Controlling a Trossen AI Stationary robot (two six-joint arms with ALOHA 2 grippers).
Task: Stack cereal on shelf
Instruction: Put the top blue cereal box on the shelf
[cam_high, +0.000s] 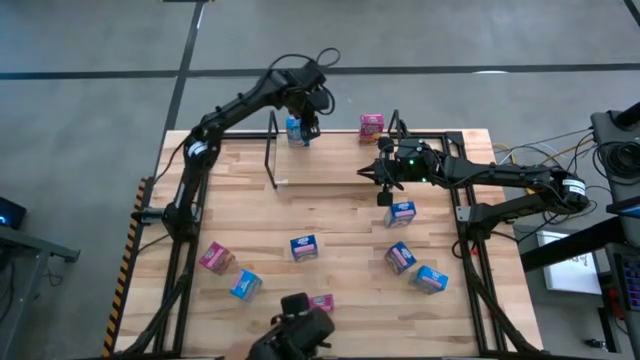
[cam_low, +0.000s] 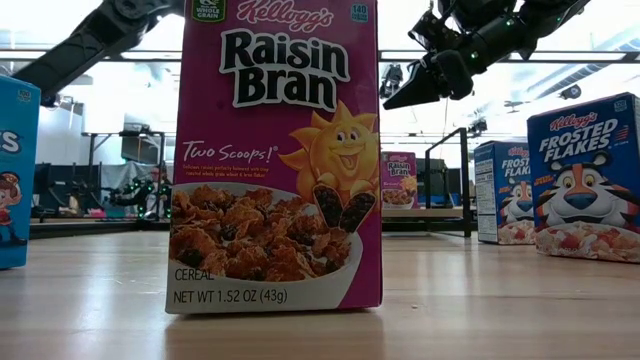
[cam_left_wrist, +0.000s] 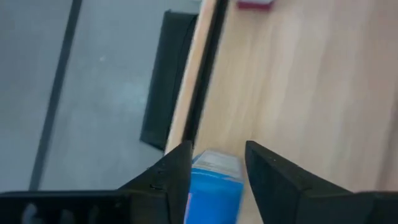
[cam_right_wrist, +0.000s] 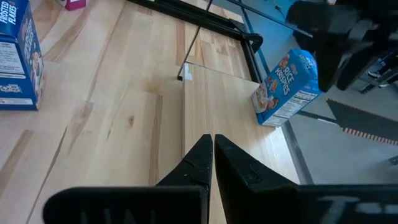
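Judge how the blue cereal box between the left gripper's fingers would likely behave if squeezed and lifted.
The blue cereal box is small thin printed card, so probably light, and it may dent if the left gripper squeezes hard. Its glossy flat faces could slip between the fingers. It stands tall near the table edge, so a nudge might tip it.

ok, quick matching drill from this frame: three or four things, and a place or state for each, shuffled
Things:
1. left pincer
2. right pincer
3. Raisin Bran box
4. Rice Krispies box

States:
a. upright, nearest the low camera
b. fingers together, empty, over the wood
c. on the shelf at the far edge
d. fingers either side of a blue box

Pairs: 1-d, 2-b, 3-a, 4-c
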